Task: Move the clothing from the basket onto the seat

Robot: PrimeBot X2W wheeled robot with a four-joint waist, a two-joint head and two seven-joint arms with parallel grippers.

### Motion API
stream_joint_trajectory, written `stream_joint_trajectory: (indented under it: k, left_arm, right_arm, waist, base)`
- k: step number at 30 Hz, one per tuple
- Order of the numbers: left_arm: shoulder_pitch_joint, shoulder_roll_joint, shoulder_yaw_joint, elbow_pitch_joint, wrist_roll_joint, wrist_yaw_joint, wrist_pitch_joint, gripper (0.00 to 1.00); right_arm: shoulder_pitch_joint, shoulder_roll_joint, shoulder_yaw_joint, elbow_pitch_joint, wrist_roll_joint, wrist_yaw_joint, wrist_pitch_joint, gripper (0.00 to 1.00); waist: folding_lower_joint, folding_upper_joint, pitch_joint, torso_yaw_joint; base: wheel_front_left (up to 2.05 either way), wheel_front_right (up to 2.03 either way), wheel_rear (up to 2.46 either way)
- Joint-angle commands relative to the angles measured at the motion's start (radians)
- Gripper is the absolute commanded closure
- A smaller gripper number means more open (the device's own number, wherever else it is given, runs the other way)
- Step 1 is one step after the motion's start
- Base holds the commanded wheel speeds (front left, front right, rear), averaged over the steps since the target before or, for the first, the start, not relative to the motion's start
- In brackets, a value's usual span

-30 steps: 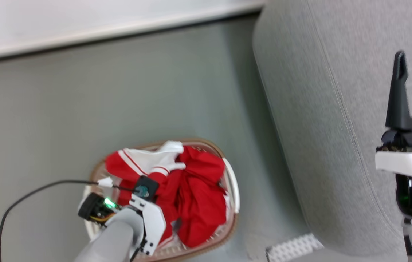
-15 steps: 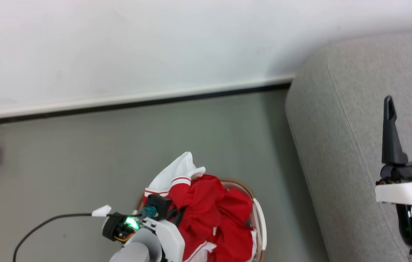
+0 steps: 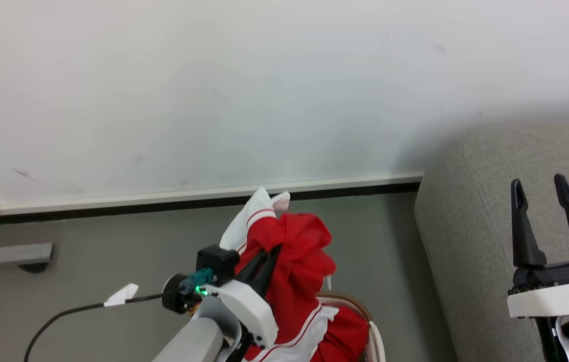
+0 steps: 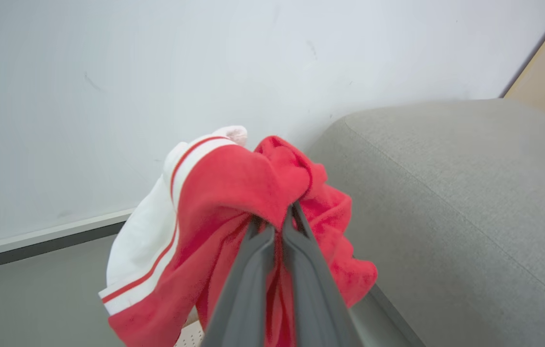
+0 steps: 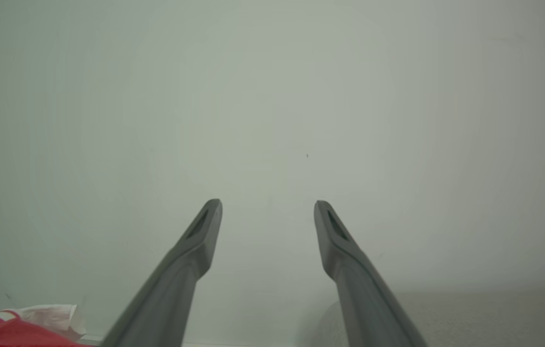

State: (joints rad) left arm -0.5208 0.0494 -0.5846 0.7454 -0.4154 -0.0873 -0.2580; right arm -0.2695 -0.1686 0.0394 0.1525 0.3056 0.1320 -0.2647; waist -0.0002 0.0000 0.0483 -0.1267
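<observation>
Left hand (image 3: pixel 270 254): your two long dark fingers are pressed together on a fold of the soft bright red clothing with white, red-striped cuffs (image 3: pixel 300 261). The left wrist view shows the fingertips (image 4: pixel 296 219) buried in the bunched fabric (image 4: pixel 233 193).
Right hand (image 3: pixel 537 185): spread and empty, well to the right of the basket. It looks no different from a second ago.
Clothing: a bunch hangs from the left hand above the basket, and its lower folds trail down inside the rim. You cannot tell whether a second garment lies underneath.
Basket: the oval cream-white plastic laundry basket with a tan-brown rim (image 3: pixel 352 303) sits directly below the lifted bunch.
Seat: the large light grey woven-fabric sofa seat (image 3: pixel 465 236) stands just to the right of the basket. No red shows on the part you can see.
Changed: a second ago the red heap lay in the basket with the left hand down among it. Now the bunch is up over the rim. The head view has also tilted up to take in more of the plain white wall (image 3: pixel 264 75), so treat that shift as the camera's.
Meaning: the grasp looks to have held and the lift is under way, but nothing has been delivered yet.
Next: you will likely need more height before swinging right from the basket, or the trailing hem may snag on the rim.
</observation>
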Motion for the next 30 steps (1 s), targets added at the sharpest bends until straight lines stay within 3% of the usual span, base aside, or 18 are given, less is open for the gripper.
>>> stream_joint_trajectory:
  k: [1, 14, 20, 30]
  left_arm:
    - [0.013, 0.006, 0.009, -0.032, -0.021, 0.002, -0.007, 1.00]
    - [-0.001, 0.076, 0.089, -0.458, -0.082, 0.071, 0.105, 1.00]
    - [-0.005, 0.111, 0.102, -0.571, -0.073, 0.103, 0.159, 1.00]
    - [0.009, 0.131, 0.098, -0.638, -0.075, 0.121, 0.193, 1.00]
  right_arm:
    - [0.021, -0.007, 0.005, 0.005, 0.006, -0.002, 0.001, 0.00]
    - [0.071, 0.019, 0.040, 0.003, 0.018, -0.002, 0.001, 0.00]
    - [0.067, 0.021, 0.060, -0.003, 0.027, -0.002, 0.001, 0.00]
    - [0.041, -0.043, 0.271, -0.049, 0.114, -0.002, 0.001, 0.00]
  waist:
    - [0.0002, 0.0000, -0.026, 0.013]
    - [0.0002, 0.0000, -0.051, 0.023]
    - [0.0002, 0.0000, -0.041, 0.020]
    - [0.0002, 0.0000, -0.027, 0.017]
  base:
    - [0.00, 0.00, 0.00]
    - [0.00, 0.00, 0.00]
    - [0.00, 0.00, 0.00]
    - [0.00, 0.00, 0.00]
